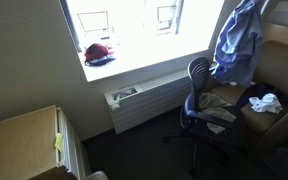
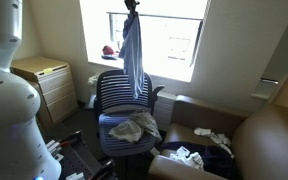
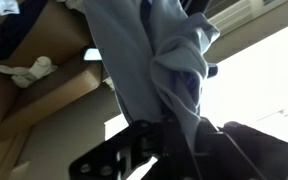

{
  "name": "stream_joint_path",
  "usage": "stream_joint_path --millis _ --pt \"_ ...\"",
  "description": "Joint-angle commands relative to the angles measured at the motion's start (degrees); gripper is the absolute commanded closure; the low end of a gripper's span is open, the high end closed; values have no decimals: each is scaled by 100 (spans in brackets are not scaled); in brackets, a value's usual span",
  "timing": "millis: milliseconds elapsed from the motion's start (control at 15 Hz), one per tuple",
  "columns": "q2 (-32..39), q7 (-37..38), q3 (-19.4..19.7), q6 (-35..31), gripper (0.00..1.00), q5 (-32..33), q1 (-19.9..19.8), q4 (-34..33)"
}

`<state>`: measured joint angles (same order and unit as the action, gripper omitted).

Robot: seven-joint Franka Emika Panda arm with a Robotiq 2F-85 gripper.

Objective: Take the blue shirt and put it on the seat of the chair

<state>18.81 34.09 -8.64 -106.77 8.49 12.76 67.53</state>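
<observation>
- Starting with the biggest, found a bright window (image 2: 154, 40) across the back wall in both exterior views, with a radiator (image 1: 144, 100) fixed under its sill.
- Found a brown sofa (image 2: 269, 135) just beside the chair, with white cloths (image 2: 209, 137) lying loose on its cushion.
- Saw the robot's white body (image 2: 6, 85) filling the near side of an exterior view.
- Noted a wooden dresser (image 2: 46, 82) against the wall, well apart from the sofa.
- Found the chair (image 2: 119, 95), an office model with a striped mesh back, standing upright below the window.
- Saw its seat (image 2: 112, 140) carrying a crumpled pale cloth (image 2: 136, 127).
- Found the blue shirt (image 2: 133, 55) hanging full length in the air, in front of the window and above the chair, not on the seat.
- Saw its lower end overlapping the backrest in that view, but could not tell whether the two touched.
- Found the tool (image 2: 131, 6) at the very top edge, pressed together on the shirt's upper end and bearing its whole weight.
- Saw the same tool (image 3: 179, 140) as a dark frame in the wrist view, with bunched blue fabric running into it and hiding the fingertips.
- Spotted a red cap (image 1: 99, 53) on the sill.
</observation>
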Motion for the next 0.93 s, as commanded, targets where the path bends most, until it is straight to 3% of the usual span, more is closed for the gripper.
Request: stream_joint_path --millis 0,200,600,867 --pt "434 345 281 -110 98 1038 183 303" --pt "952 419 329 431 98 1147 87 416" --pt "2173 -302 563 648 98 -419 -300 460" --pt "2667 -1104 373 606 98 -1250 -408 582"
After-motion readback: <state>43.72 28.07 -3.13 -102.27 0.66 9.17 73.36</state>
